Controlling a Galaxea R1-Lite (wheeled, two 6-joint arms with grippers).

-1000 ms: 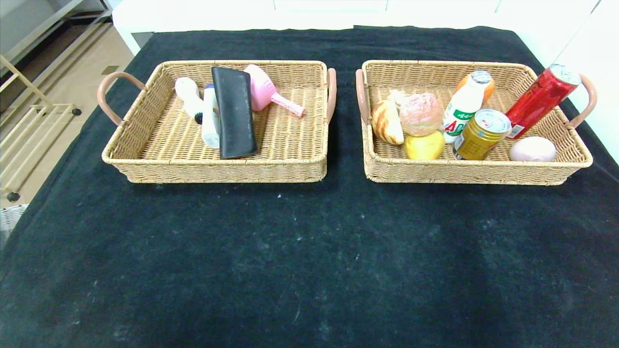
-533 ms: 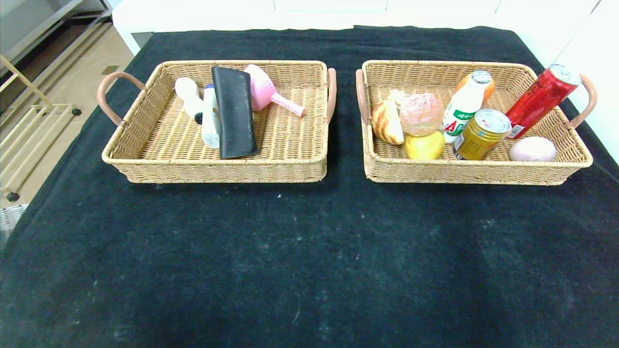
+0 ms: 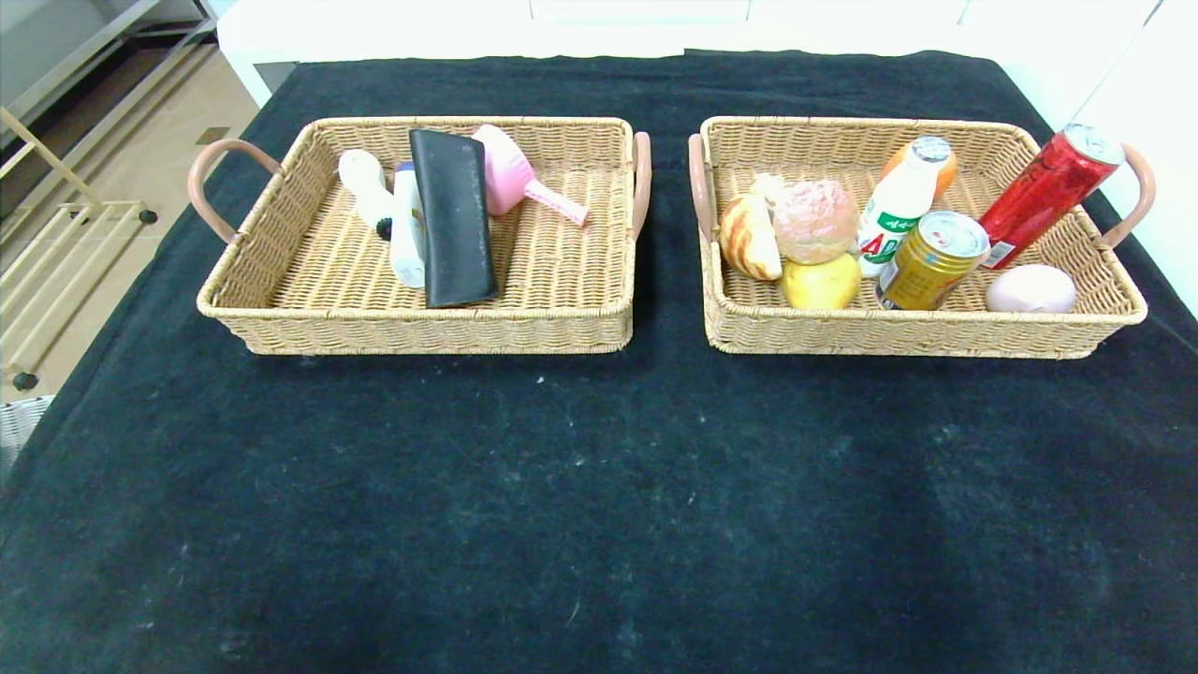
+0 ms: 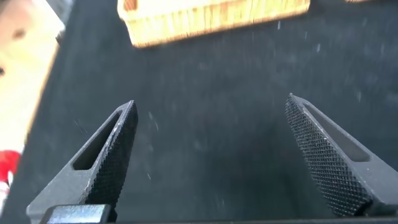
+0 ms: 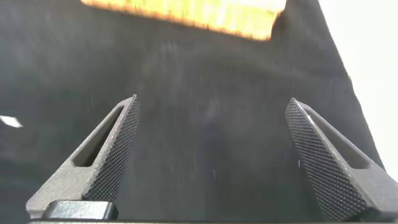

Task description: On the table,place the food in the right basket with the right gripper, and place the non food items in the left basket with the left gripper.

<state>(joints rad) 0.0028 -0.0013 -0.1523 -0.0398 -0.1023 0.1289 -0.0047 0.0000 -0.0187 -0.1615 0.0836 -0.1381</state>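
Nothing is moving since the earlier head frames, you are looking at the same layout. Both arms are staying out of the head view; you are only seeing them through the wrist cameras. Your left gripper (image 4: 211, 155) is hanging over bare black cloth (image 3: 599, 487) with its jaws spread wide and nothing between them, the near wall of the left basket (image 4: 211, 18) showing farther off. Your right gripper (image 5: 211, 155) is doing likewise, jaws wide and holding nothing, over the cloth with the right basket (image 5: 186, 12) beyond it. On the table, the left basket (image 3: 421, 329) is holding the non-food: a black case (image 3: 454, 217) lying over a white tube (image 3: 406, 225), a white bottle (image 3: 363, 183) to their left, a pink scoop (image 3: 513, 181) at the far right. The right basket (image 3: 898, 332) is sitting just beside it and carrying the food: a striped bread roll (image 3: 748, 238), a round bun (image 3: 814, 221), a yellow fruit (image 3: 821, 283) at the near wall, a white drink bottle (image 3: 897, 212) in front of an orange (image 3: 947, 168), a gold can (image 3: 931, 260) tilted, a red can (image 3: 1048, 197) leaning on the right end, and a pale pink egg (image 3: 1029, 290).
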